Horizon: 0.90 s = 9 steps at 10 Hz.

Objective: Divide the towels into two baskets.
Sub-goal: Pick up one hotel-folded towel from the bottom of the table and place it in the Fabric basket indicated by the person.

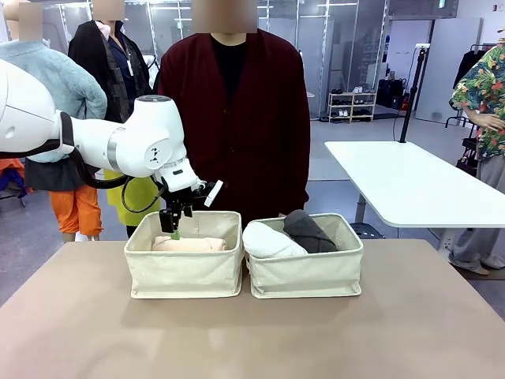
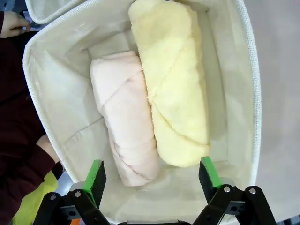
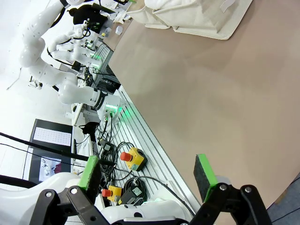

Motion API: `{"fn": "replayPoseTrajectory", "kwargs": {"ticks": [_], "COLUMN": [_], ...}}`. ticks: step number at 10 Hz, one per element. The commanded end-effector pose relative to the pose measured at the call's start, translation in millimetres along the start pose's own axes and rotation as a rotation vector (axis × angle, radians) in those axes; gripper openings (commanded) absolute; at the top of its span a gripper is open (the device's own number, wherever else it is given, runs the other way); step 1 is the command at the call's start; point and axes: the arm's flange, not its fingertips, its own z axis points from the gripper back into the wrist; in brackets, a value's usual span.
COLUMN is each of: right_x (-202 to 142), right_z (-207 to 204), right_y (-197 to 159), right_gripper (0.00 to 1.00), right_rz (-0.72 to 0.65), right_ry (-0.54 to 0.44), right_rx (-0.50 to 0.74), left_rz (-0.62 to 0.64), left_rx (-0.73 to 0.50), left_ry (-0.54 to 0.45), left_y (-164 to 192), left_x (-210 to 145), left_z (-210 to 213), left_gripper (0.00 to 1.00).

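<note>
Two cream canvas baskets stand side by side on the table. The left basket [image 1: 185, 268] holds the pale pink towel [image 1: 189, 244], and the left wrist view shows that pale pink towel [image 2: 126, 122] lying beside the pale yellow towel [image 2: 176, 84]. In the right basket [image 1: 306, 272] lie the white towel [image 1: 272, 239] and the dark grey towel [image 1: 309, 231]. My left gripper [image 1: 173, 230] hangs open just above the left basket, its fingers apart over the two rolls with nothing between them [image 2: 152, 180]. My right gripper [image 3: 147, 171] is open and empty, off the table's edge, far from a basket [image 3: 197, 18].
A person in a dark red cardigan [image 1: 233, 118] stands right behind the baskets, one hand [image 2: 11, 23] near the left basket's far rim. The brown table [image 1: 252, 339] lies bare in front of the baskets. Cables and emergency-stop boxes [image 3: 131, 159] sit below the table's edge.
</note>
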Motion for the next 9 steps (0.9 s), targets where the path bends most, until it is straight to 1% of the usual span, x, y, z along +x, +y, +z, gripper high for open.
{"fn": "replayPoseTrajectory", "kwargs": {"ticks": [1,2,9], "right_x": [-1.6,-1.6,-1.6], "right_z": [0.7,0.7,0.7], "right_y": [3.8,3.8,3.8], "right_gripper": [1.0,1.0,1.0], "right_rz": [0.013,0.013,0.013], "right_ry": [-0.006,-0.006,-0.006], "right_rx": [0.002,0.002,0.002], "left_rz": [0.06,0.0,0.0], "left_rx": [0.015,0.0,0.0], "left_ry": [-0.011,0.0,0.0], "left_y": [-13.0,0.0,0.0], "left_x": [-7.9,0.0,0.0], "left_z": [8.9,0.0,0.0], "left_gripper": [1.0,1.0,1.0]}}
